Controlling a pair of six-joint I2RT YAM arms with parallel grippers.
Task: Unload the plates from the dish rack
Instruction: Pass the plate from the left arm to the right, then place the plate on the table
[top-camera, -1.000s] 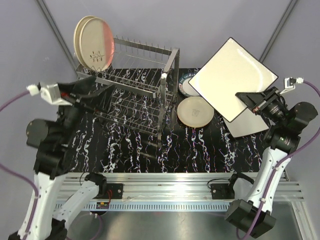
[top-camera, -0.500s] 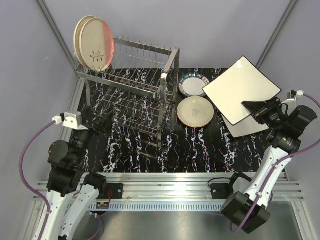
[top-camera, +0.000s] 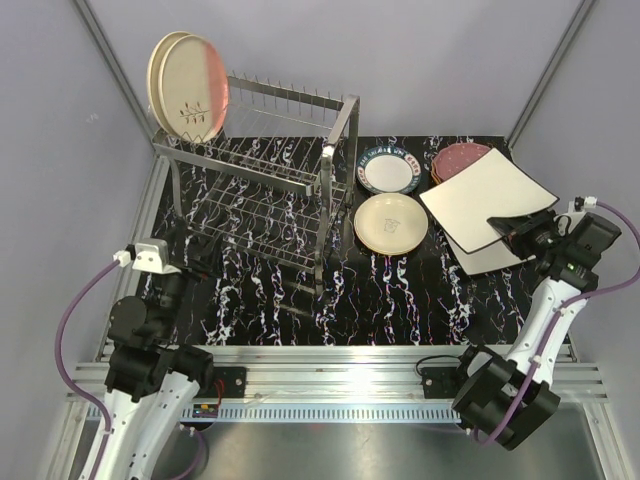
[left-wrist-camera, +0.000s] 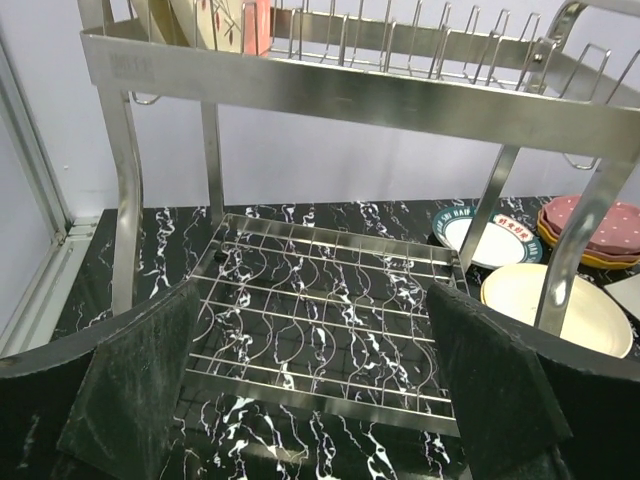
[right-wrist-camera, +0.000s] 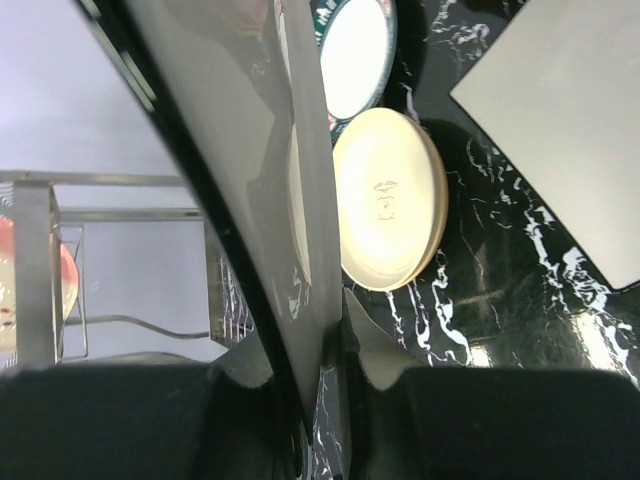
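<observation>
The silver wire dish rack (top-camera: 262, 190) stands at the back left. Two round cream plates (top-camera: 187, 86), the front one with an orange side, stand in its top tier at the far left; they also show in the left wrist view (left-wrist-camera: 215, 22). My right gripper (top-camera: 512, 229) is shut on the near edge of a cream square plate with a dark edge (top-camera: 485, 198), held tilted well above another square plate (top-camera: 492, 258) lying on the table. In the right wrist view the held plate (right-wrist-camera: 250, 150) runs edge-on between the fingers. My left gripper (top-camera: 200, 262) is open and empty, in front of the rack's lower tier (left-wrist-camera: 330, 310).
On the black marble table (top-camera: 400, 290) right of the rack lie a white plate with a dark patterned rim (top-camera: 388, 170), a cream round plate (top-camera: 391, 222) and a stack of maroon dotted plates (top-camera: 458, 158). Grey walls enclose the back and sides.
My right arm has lowered the square plate and swung it right, down over the square plate on the table. My left arm has drawn back from the rack toward the near left.
</observation>
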